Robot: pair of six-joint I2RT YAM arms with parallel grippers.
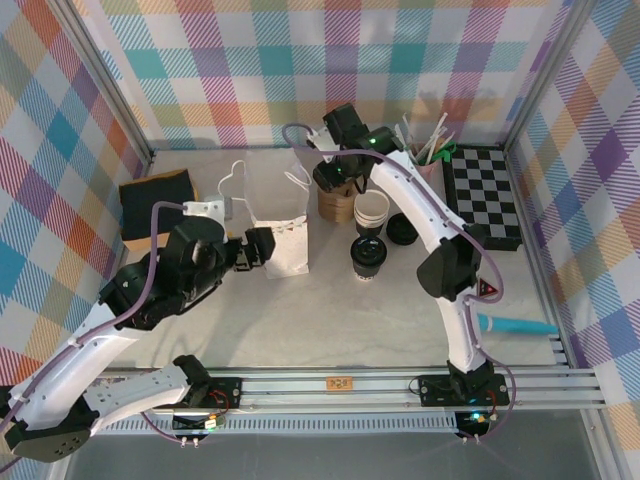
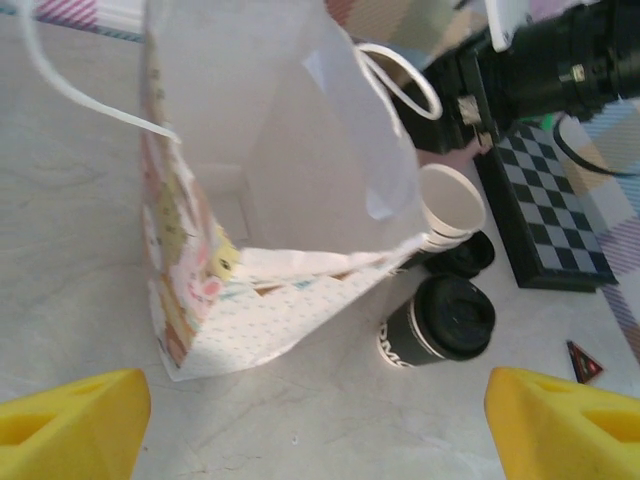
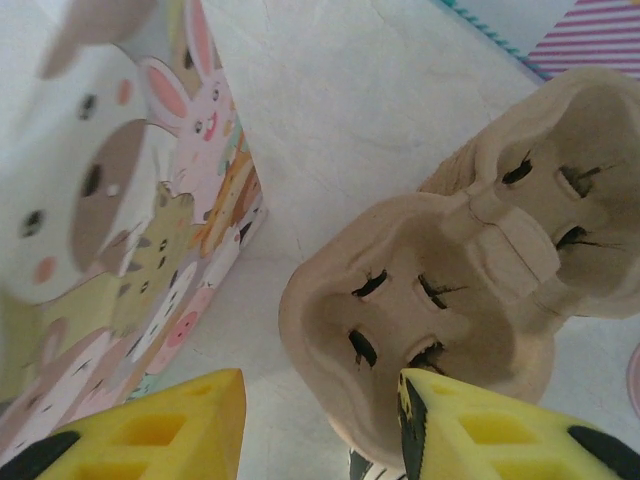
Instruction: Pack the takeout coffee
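Left pincer open before bag; right pincer open astride carrier rim; takeout coffee lettering illegible.

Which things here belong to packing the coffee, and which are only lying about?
For the job: lidded coffee cup, bag, probably the carrier.
Lying about: cup stack, loose lid, checkerboard, straws, blue tube, dark pad.

Bare tabletop in front of the takeout coffee; bag and cup stack close beside.
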